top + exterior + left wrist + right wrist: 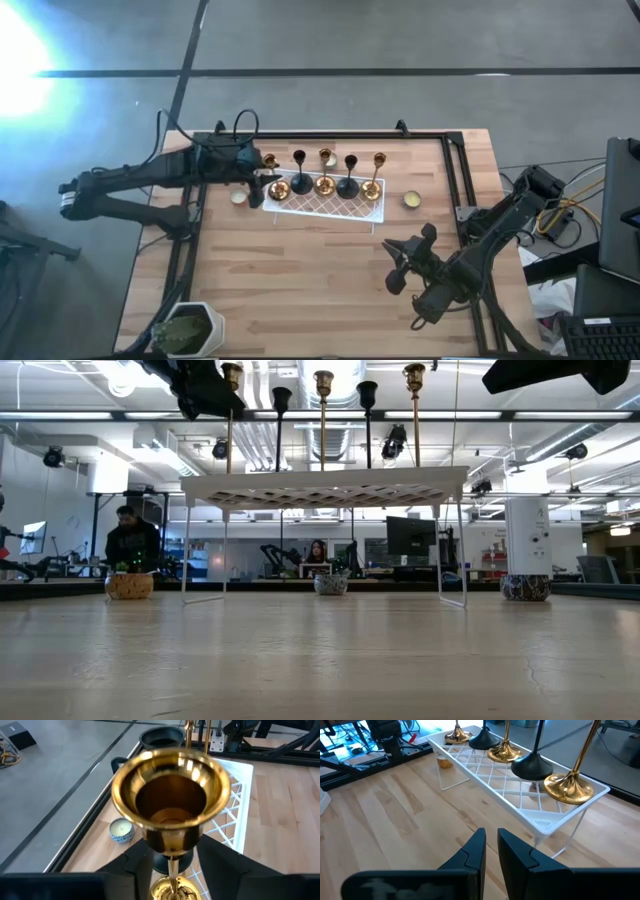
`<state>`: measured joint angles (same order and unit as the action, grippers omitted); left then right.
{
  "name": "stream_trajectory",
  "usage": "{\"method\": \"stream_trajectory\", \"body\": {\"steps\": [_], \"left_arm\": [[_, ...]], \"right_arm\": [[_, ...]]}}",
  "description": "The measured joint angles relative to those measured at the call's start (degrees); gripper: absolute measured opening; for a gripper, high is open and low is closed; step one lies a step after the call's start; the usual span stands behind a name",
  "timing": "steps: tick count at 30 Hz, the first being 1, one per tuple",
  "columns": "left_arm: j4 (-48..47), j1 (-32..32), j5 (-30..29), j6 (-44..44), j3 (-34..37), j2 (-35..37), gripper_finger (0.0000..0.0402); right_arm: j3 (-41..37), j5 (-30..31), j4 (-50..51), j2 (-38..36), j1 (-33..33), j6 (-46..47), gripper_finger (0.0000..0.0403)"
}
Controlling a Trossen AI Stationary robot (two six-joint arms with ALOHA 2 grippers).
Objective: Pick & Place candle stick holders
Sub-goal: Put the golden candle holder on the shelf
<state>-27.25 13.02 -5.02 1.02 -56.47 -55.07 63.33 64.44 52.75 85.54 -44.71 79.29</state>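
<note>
Five candle stick holders stand in a row by their round bases on the white lattice tray (330, 207): gold (272, 172), black (300, 170), gold (325, 170), black (349, 172), gold (375, 174). My left gripper (264, 184) is open at the tray's left end. Its fingers (137, 862) stand on either side of the leftmost gold holder's stem (173, 865), just below its cup (170, 790), and a gap shows on both sides. My right gripper (491, 851) hovers shut over the bare table, nearer the front edge than the tray's right end.
Low tealight candles sit on the table left (238, 197) and right (411, 200) of the tray. A potted plant (190, 328) stands at the near left corner. A dark metal frame (455, 170) runs along the table's edges. People sit in the room beyond the table.
</note>
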Motion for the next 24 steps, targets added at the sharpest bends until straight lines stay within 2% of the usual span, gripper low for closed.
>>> {"method": "stream_trajectory", "body": {"steps": [7,11,16,24], "left_arm": [[-3.6,0.0,0.2,-0.5,-1.7,0.1,0.0212],[-6.0,0.0,2.8,-0.6,-3.2,0.4,0.0231],[-9.2,0.0,7.0,-0.7,-5.3,0.8,0.0239],[-19.6,0.0,7.2,-3.0,-11.6,2.5,0.0239]], "right_arm": [[0.0,0.3,0.0,0.0,0.3,0.0,0.0043],[0.0,1.6,0.1,-0.3,0.7,0.0,0.0043],[0.0,1.8,0.1,-0.8,1.7,-0.2,0.0043],[0.0,1.7,0.0,-1.1,1.9,-0.4,0.0043]]}}
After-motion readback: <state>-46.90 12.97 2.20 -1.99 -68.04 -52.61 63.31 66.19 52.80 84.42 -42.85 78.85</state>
